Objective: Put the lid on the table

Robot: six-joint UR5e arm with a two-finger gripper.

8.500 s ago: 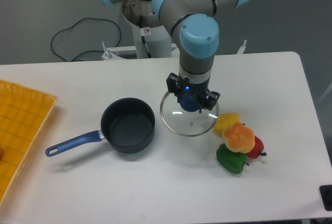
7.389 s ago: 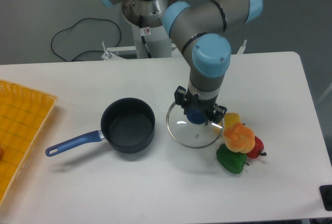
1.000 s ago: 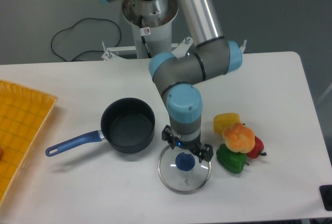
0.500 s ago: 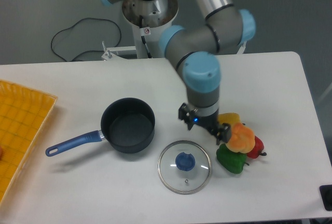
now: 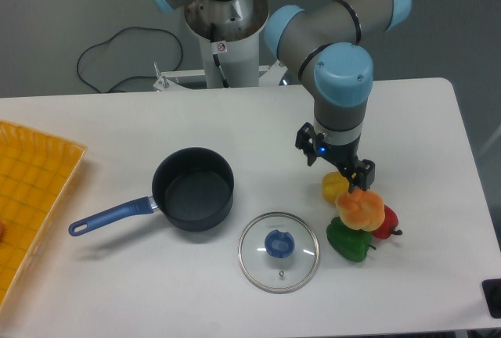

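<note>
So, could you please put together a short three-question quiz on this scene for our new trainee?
1. True or false: the lid lies flat on the table, apart from the saucepan.
2. Which pepper sits closest to the lid? A) the green pepper B) the red pepper C) the yellow pepper
3. Fill in: the gripper holds ____.

Key: 1 true. 2 A. 3 nothing; it hangs above the peppers, away from the lid.
</note>
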